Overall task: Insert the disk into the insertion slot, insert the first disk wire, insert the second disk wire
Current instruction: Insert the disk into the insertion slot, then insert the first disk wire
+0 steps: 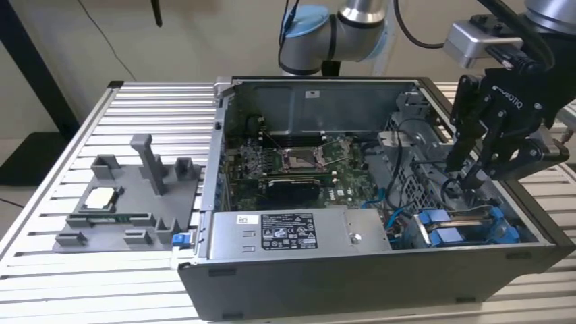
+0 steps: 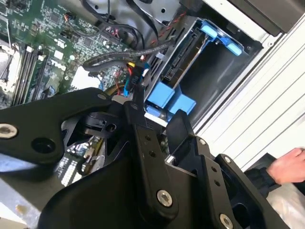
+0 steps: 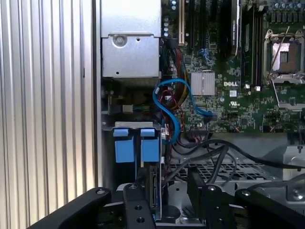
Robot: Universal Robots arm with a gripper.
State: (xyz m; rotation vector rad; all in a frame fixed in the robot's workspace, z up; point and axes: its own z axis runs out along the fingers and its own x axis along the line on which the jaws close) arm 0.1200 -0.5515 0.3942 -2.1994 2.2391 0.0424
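Observation:
The disk's bright blue carrier (image 1: 447, 226) stands in the insertion slot (image 1: 473, 217) at the case's near corner, on the exterior view's right. Its two blue tabs (image 3: 137, 144) show in both wrist views, and the disk's grey edge (image 2: 182, 53) runs along the dark bay (image 2: 217, 71). My gripper (image 1: 461, 175) hangs just above that bay, its black fingers (image 2: 138, 112) a little apart and nothing clearly between them. A black wire bundle with a coloured-lead connector (image 2: 136, 71) lies beside one fingertip. A blue cable (image 3: 167, 109) loops from the board toward the bay.
The grey power-supply box (image 1: 288, 231) fills the case's front, with the green motherboard (image 1: 306, 162) behind it. A grey fixture (image 1: 126, 196) with small parts lies on the slatted table (image 1: 54, 270) at the exterior view's left. A person's hand (image 2: 288, 164) rests outside the case.

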